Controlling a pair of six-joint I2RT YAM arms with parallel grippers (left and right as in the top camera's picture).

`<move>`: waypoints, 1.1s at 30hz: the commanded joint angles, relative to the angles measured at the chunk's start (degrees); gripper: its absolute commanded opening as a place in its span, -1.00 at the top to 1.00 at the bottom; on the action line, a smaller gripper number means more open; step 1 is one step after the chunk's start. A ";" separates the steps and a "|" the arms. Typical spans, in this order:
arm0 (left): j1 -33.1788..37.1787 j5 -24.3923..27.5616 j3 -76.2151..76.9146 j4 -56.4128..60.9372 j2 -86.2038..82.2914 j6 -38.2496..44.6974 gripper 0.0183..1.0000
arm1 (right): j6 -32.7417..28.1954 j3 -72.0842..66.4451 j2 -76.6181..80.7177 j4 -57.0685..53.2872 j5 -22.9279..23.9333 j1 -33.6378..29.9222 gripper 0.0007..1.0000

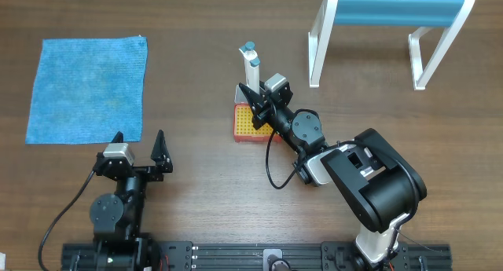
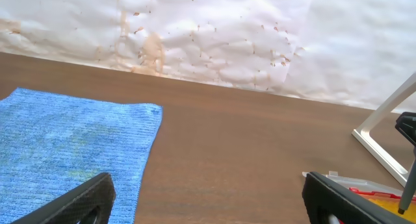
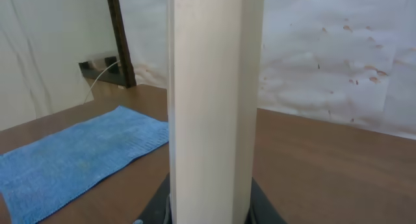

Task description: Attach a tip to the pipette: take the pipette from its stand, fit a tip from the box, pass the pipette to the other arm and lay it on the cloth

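While the left pincer (image 1: 140, 145) gapes, the right pincer (image 1: 255, 98) apparently grips the pipette (image 1: 252, 63) — white, blue-topped.

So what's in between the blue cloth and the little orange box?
Just bare brown table between the cloth and the box; the top view shows it. The left gripper sits beside that stretch, nearer the arms' bases.

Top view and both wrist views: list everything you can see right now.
cloth: one, blue, flat on the table's left side
pipette: one, white with blue cap, held in the right claw
tip box: one, red with yellow top, mid-table by the right claw
stand: one, white legs and blue bar, far right
table: one, brown wood
left claw: black, open, near the cloth's near corner
right claw: black, shut on the pipette
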 commanded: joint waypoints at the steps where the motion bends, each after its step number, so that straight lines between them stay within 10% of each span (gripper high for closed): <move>1: 0.22 -0.57 -0.17 -0.31 -0.26 0.50 -0.86 | -0.17 1.20 1.03 -0.22 -0.85 0.48 0.84; 33: 0.22 -0.59 -0.17 -0.31 -0.26 0.50 -0.86 | -2.38 1.79 1.03 -5.68 -5.14 1.09 0.84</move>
